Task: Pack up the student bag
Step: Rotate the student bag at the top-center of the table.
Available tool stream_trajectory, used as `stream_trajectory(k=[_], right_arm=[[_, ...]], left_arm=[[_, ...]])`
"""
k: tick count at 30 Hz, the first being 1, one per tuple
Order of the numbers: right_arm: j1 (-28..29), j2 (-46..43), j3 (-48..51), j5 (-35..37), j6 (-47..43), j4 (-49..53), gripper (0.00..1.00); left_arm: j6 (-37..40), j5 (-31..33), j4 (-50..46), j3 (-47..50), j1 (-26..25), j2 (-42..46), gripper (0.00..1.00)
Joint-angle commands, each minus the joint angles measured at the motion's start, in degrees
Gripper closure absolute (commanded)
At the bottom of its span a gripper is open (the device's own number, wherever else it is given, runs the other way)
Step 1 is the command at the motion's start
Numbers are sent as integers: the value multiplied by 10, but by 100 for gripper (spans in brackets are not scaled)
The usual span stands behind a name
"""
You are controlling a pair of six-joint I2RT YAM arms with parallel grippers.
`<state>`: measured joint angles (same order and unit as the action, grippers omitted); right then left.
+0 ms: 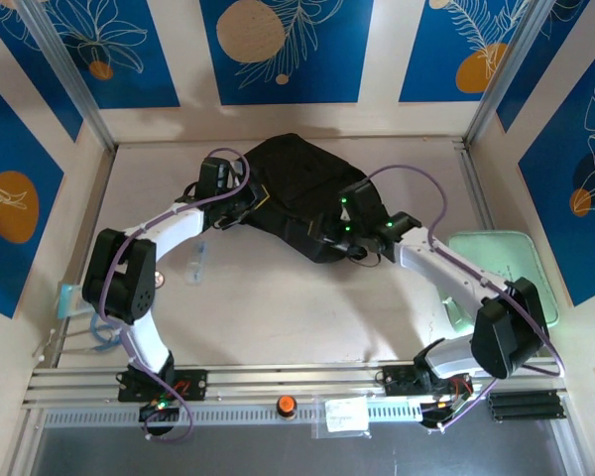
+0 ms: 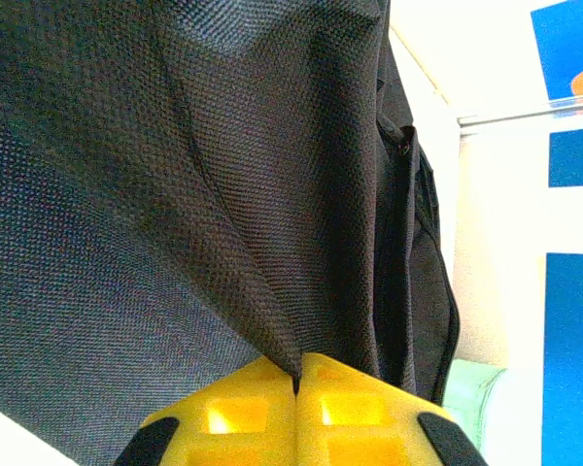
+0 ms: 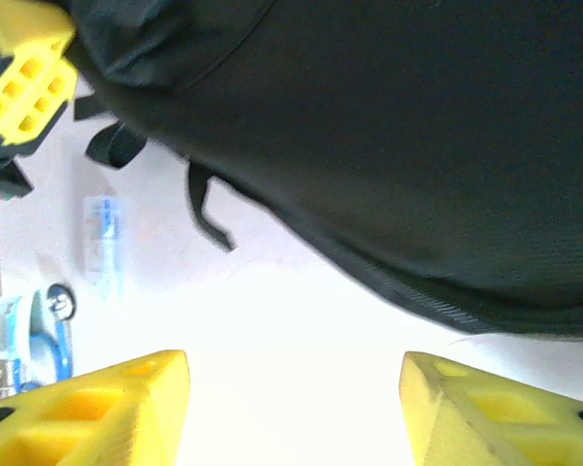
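The student bag (image 1: 297,178), a black fabric backpack, lies at the back centre of the table. My left gripper (image 1: 246,205) is at the bag's left edge, and its yellow fingers (image 2: 243,417) are shut on a raised fold of the black cloth (image 2: 223,194). My right gripper (image 1: 333,238) is at the bag's near edge. In the right wrist view, that gripper (image 3: 293,388) is open with bare table between the fingers, just short of the bag's rim (image 3: 418,291). A short strap (image 3: 206,209) trails from the bag.
A mint-green open tray (image 1: 501,268) lies at the right, partly under my right arm. A small clear tube with blue print (image 1: 196,263) rests on the table left of centre. Blue items (image 1: 79,302) sit by the left edge. Walls close in on three sides.
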<state>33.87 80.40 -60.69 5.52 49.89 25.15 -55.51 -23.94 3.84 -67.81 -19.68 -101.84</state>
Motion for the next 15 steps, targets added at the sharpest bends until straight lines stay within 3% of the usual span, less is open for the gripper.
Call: stream_trajectory(k=[1,9,15], right_arm=[[19,28,-12,-4,67,-45,42],[34,89,-49,32,87,-78,43],[31,125,-87,43,82,-76,50]], left_arm=[[-3,-25,46,1,-7,0,100],[-7,-28,51,4,-8,1,100],[-7,-32,55,2,-8,1,100]])
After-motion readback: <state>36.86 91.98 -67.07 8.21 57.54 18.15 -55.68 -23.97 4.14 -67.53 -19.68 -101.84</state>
